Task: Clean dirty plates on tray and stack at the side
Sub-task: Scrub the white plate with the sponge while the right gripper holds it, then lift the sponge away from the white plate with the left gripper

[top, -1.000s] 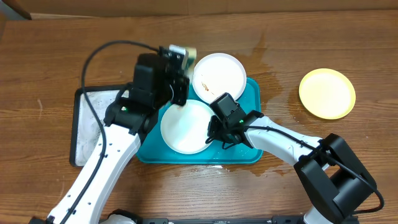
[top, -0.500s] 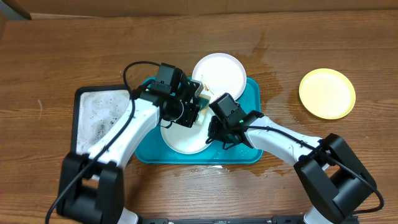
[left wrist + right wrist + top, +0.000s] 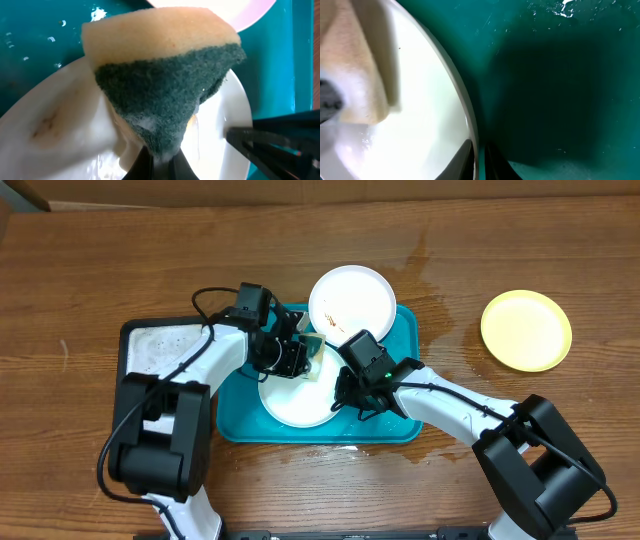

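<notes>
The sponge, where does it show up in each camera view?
Overhead: sponge centre, in the left gripper, over the near white plate's top edge.
Left wrist: sponge fills the centre.
Right wrist: likely the blurred pale block at the left edge.
Shared landmark: that plate's rim on the teal tray.

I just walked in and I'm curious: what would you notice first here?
The left gripper holds a yellow-and-green sponge on a white plate in the teal tray, mid-table, while the right gripper pinches that plate's rim. A pale yellow plate sits alone far right.

Evenly lit overhead; wrist close-ups soft, partly shadowed
</notes>
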Controlling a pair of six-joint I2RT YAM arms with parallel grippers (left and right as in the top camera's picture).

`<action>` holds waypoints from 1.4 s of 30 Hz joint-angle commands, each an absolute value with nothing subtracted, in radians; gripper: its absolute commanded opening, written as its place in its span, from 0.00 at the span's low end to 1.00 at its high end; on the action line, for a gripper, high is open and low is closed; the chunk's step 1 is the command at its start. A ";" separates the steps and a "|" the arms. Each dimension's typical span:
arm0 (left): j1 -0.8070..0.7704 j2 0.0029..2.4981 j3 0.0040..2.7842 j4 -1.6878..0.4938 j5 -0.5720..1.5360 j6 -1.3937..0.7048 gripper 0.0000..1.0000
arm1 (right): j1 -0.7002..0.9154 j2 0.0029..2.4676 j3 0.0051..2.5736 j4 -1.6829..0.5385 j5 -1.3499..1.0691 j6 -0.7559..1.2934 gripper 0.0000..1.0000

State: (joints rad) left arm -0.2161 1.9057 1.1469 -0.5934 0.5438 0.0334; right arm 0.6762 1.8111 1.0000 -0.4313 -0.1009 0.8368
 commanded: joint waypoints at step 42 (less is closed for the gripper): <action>-0.215 1.767 1.628 -1.019 -0.176 -0.050 0.04 | 0.678 1.798 0.987 -0.432 -0.091 0.830 0.37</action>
